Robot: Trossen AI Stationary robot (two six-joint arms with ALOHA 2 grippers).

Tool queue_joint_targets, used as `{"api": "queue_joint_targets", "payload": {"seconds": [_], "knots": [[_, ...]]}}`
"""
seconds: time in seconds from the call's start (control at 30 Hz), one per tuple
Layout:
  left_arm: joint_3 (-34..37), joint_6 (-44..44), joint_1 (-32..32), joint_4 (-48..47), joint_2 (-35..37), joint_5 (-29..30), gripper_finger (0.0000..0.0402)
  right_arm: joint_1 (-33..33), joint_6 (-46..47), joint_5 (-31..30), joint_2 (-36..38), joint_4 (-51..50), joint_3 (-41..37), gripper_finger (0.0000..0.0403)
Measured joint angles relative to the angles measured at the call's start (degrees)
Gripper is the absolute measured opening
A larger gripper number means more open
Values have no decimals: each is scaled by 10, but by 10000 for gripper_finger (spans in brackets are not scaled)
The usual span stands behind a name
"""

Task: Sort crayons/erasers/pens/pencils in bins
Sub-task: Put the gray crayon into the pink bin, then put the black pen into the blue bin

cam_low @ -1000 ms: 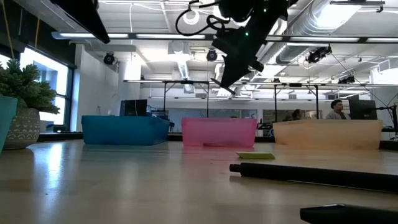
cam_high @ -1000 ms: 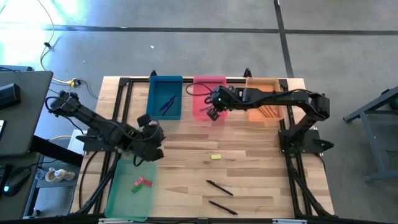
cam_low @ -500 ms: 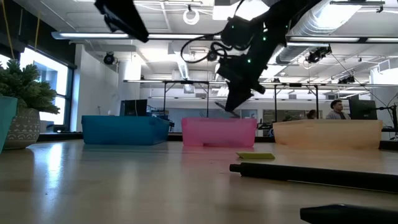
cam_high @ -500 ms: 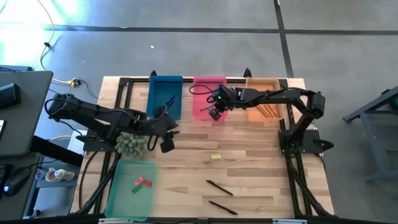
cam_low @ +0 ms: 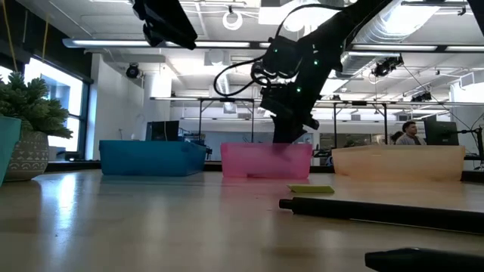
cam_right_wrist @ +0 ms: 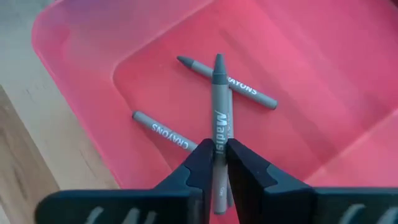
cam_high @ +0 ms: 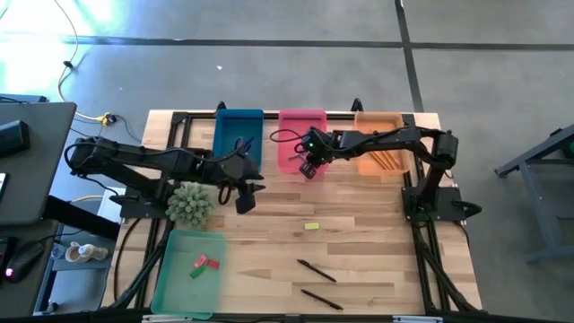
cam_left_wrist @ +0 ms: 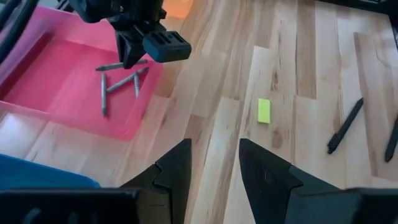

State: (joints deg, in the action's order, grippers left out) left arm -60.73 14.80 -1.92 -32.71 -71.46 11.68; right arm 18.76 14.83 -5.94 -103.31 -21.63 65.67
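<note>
The right gripper [cam_right_wrist: 214,163] gripped a crayon [cam_right_wrist: 217,118] above the pink bin [cam_right_wrist: 74,56]; opening while tilted risked it bouncing out. The left gripper [cam_left_wrist: 214,162] stood open.

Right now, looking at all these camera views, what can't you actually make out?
- Contents of the blue bin, pink bin and orange bin: low view, hidden by their own walls.
- Which eraser colours lie in the green bin: low view, hidden by its wall.
- Lower end of the crayon in the right pincer: right wrist view, covered by the fingers.
- Front pen: low view, cut off by the edge.
</note>
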Motion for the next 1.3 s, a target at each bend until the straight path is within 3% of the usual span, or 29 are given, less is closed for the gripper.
{"api": "queue_joint_targets", "payload": {"seconds": [0.2, 0.4, 0.63, 0.93, 1.3], "knots": [[0, 0, 0, 0, 0, -3, 133, 0, 4, 4, 2, 1, 0, 92], [0, 19, 6, 0, 0, -2, 178, -5, 26, 33, 2, -29, 31, 132], [0, 41, 6, -20, 0, -1, 219, -49, 27, 0, 20, -71, 87, 129], [0, 63, 6, -143, 2, 8, 212, -138, 112, 0, 35, -168, 105, 128], [0, 63, 6, -155, 1, 10, 209, -271, 227, 5, 35, -236, 104, 129]]}}
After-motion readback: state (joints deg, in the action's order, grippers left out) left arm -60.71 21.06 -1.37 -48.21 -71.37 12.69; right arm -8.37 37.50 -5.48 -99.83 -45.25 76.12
